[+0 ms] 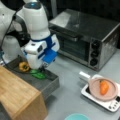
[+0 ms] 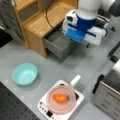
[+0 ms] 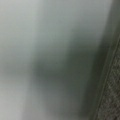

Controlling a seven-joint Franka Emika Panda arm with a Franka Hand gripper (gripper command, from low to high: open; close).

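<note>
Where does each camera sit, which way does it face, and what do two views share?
Front view: high, looking down at the oven; arm and gripper at its left.
Front view: high on the opposite side, looking down at the bowl; arm at its top.
Wrist view: close to a grey surface; no jaws show.
Shared: carrot in the pan.

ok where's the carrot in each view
Front view: the carrot lies in the pink pan at lower right.
Front view: the carrot lies in the same pan at bottom centre.
Wrist view: not in it, only a blurred grey surface.
Shared landmark: the white cooktop under the pan, in both front views.
</note>
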